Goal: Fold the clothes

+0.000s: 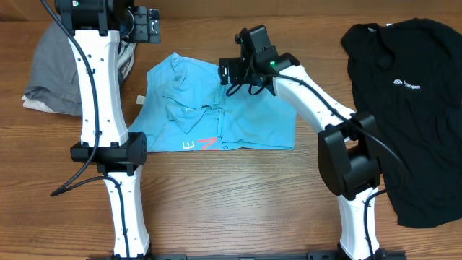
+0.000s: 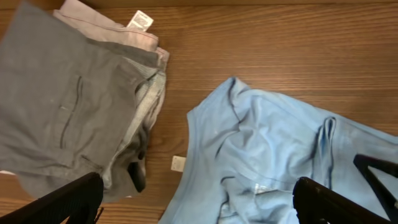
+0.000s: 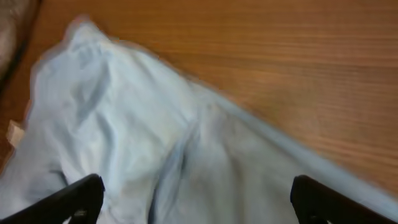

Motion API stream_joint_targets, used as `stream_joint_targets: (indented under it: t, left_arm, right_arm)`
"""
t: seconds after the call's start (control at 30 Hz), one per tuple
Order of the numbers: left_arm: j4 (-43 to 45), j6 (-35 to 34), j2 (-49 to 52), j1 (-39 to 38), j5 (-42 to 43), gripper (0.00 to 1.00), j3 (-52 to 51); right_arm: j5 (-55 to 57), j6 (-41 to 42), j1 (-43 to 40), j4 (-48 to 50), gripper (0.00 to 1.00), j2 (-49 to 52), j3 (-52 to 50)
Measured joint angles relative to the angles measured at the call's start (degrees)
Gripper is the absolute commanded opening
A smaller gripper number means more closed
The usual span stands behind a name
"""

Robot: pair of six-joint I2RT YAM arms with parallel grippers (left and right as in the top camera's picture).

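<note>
The clothes, a light blue T-shirt (image 1: 238, 123), lie rumpled and partly folded at mid-table, with coral and white letters (image 1: 206, 144) along the near edge. My right gripper (image 1: 227, 72) hovers over the shirt's upper middle. In the right wrist view it (image 3: 199, 208) is open, with blue cloth (image 3: 155, 137) below and nothing between the fingers. My left gripper (image 1: 148, 25) is at the back left, beyond the shirt's corner. It (image 2: 199, 208) stands open above bare wood and the shirt's crumpled edge (image 2: 267, 143), holding nothing.
A heap of grey garments (image 1: 54, 65) lies at the back left, close to the left gripper, and fills the left of the left wrist view (image 2: 62, 106). A black T-shirt (image 1: 411, 94) with a small white logo covers the right side. A small white tag (image 2: 178, 163) lies on the wood.
</note>
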Motion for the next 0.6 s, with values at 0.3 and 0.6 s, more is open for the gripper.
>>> stream_joint_targets:
  t: [0.3,0.6]
  left_arm:
    - [0.04,-0.46,-0.04,0.09,7.74,1.0,-4.81]
    - [3.34,2.58,0.42,4.22,9.42,0.99,-29.11]
  right_arm:
    - [0.02,0.0,-4.11,-26.36,1.0,-7.52,10.08]
    - [0.2,-0.04,-8.61,-34.67,1.0,-12.26,11.85]
